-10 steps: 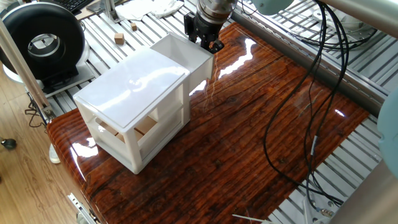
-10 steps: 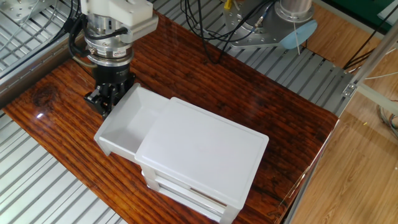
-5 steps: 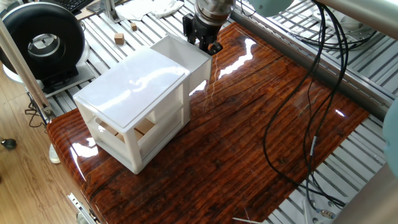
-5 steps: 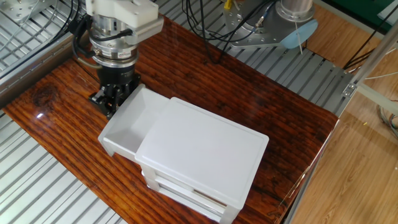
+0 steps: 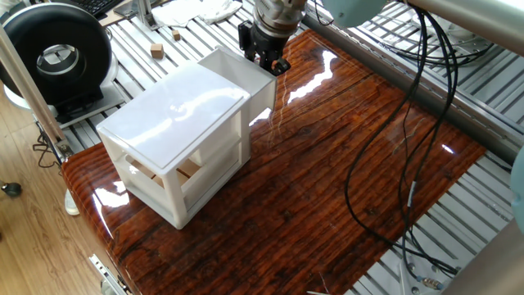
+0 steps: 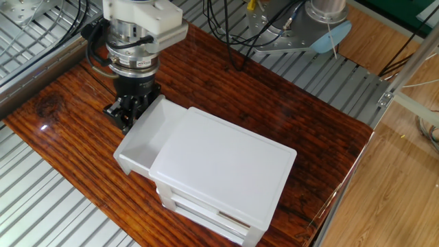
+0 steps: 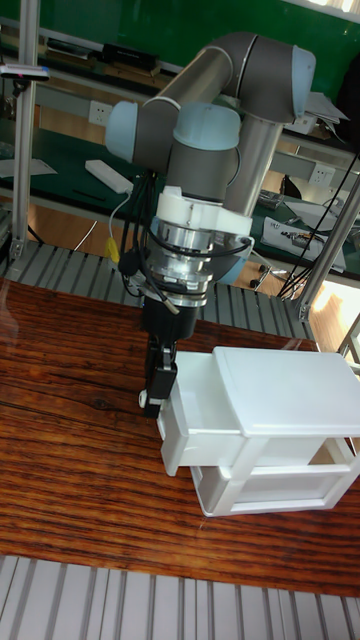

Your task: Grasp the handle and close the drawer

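The small white cabinet [image 5: 176,111] [image 6: 219,165] [image 7: 285,390] stands on the glossy wooden table. Its upper drawer [image 5: 240,72] [image 6: 145,137] [image 7: 195,425] sticks out part of the way, and what shows inside it is bare. My gripper [image 5: 264,59] [image 6: 125,114] [image 7: 155,392] points down against the drawer's front wall. Its black fingers [image 6: 116,110] are partly open there. The handle itself is hidden behind them, so I judge the grip from the drawer moving along with the gripper.
The lower drawer [image 7: 265,488] sits pushed in. A black round device [image 5: 53,53] and small wooden blocks [image 5: 156,51] lie beyond the table's edge. Black cables [image 5: 409,164] hang over the right side. Metal slats [image 6: 41,206] border the table.
The gripper has moved toward the cabinet and the drawer has slid in with it. Less of the drawer sticks out than a second ago.
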Robot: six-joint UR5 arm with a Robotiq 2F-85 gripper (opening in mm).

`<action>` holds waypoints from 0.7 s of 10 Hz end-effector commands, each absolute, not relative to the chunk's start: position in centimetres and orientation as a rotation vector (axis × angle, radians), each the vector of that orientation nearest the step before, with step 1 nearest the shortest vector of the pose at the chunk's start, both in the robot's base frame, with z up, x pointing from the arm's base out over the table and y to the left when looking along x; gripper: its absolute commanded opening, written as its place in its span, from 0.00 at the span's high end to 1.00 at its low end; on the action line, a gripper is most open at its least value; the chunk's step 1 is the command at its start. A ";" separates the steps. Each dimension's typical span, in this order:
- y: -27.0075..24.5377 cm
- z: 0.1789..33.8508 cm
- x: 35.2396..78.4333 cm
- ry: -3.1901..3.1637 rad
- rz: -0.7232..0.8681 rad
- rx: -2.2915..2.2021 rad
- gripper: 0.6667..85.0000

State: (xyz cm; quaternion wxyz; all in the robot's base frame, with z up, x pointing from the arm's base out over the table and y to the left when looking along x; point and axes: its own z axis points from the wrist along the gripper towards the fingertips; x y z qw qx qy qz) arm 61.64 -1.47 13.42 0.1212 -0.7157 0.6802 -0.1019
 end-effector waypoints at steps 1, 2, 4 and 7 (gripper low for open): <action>-0.8 13.5 61.7 2.002 -0.284 -2.067 0.56; -0.6 13.5 61.7 2.007 -0.283 -2.062 0.56; -0.1 13.5 61.6 2.021 -0.287 -2.051 0.56; 0.6 13.8 61.6 2.039 -0.301 -2.045 0.56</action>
